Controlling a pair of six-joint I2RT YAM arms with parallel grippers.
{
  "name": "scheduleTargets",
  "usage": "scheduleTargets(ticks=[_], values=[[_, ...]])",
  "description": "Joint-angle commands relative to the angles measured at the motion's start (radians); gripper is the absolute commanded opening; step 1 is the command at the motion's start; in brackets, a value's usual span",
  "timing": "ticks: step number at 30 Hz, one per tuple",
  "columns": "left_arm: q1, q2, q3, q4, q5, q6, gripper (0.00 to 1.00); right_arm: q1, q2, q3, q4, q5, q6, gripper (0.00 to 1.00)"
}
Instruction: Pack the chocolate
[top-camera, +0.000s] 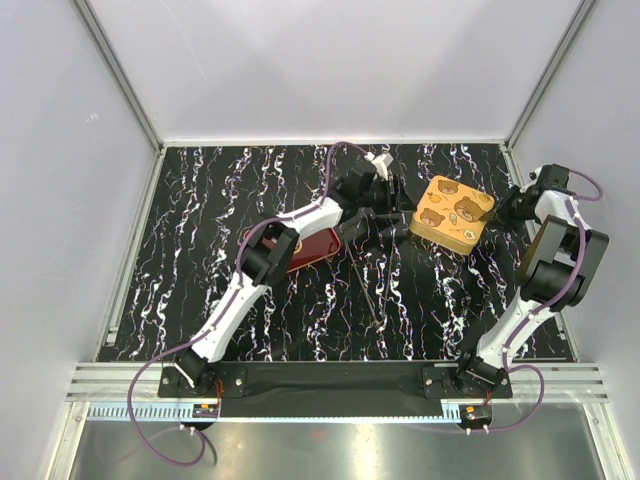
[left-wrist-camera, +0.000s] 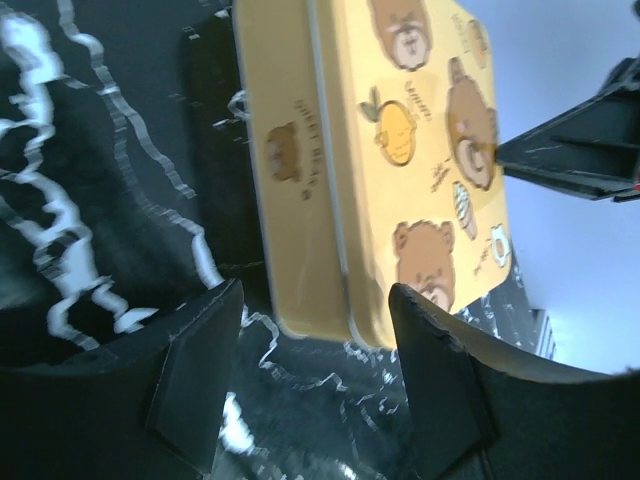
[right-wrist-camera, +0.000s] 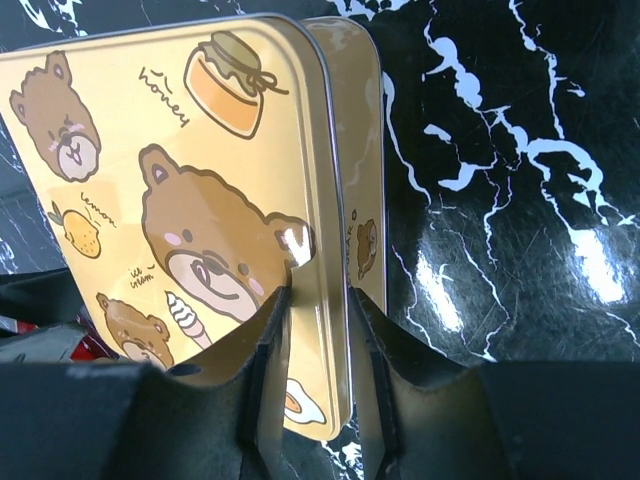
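Two grippers at a yellow tin printed with bears, on the black marbled table.

Right gripper: the jaws are drawn narrow and stand part open around the tin's rim. One finger lies on the printed lid. The other runs down the outer side wall, and the rim sits between them.

Left gripper: the jaws stand wide apart and hold nothing. The tin's near side wall lies just ahead of the fingertips, between their lines. Whether either pad touches it cannot be told. Across the lid from this hand, the right gripper's dark tip meets the tin's far edge.

Behind the left gripper, partly under its forearm, lies a red tray.

The chocolate cannot be made out in any view, so its place relative to either hand cannot be told.
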Motion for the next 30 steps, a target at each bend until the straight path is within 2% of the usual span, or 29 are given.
scheduleTargets(ticks=[1,4,10,13,14,16,17,20,23,30], values=[[0.024,-0.162,-0.007,-0.045,-0.002,0.081,0.65,0.007,-0.009,0.046,-0.051,0.077,-0.029,0.36],[0.038,-0.277,-0.068,-0.096,-0.028,0.159,0.66,0.007,-0.061,0.102,-0.125,0.133,-0.002,0.36],[0.062,-0.558,-0.212,-0.204,-0.083,0.286,0.67,0.012,-0.152,0.090,-0.142,0.071,0.040,0.33],[0.073,-0.702,-0.331,-0.230,-0.120,0.317,0.68,0.032,-0.142,0.045,-0.024,-0.115,0.089,0.21],[0.073,-0.742,-0.365,-0.236,-0.128,0.332,0.68,0.040,-0.139,0.024,0.106,-0.266,0.112,0.19],[0.073,-0.850,-0.476,-0.259,-0.151,0.346,0.69,0.073,-0.110,-0.001,0.221,-0.371,0.190,0.13],[0.073,-0.881,-0.514,-0.264,-0.178,0.354,0.69,0.090,-0.095,-0.007,0.318,-0.454,0.210,0.12],[0.078,-1.004,-0.662,-0.277,-0.233,0.365,0.70,0.142,-0.009,-0.007,0.409,-0.566,0.274,0.10],[0.079,-1.107,-0.780,-0.273,-0.264,0.363,0.70,0.153,0.049,-0.088,0.608,-0.585,0.343,0.10],[0.079,-1.228,-0.878,-0.308,-0.295,0.363,0.70,0.147,0.246,-0.087,0.668,-0.640,0.324,0.11]])
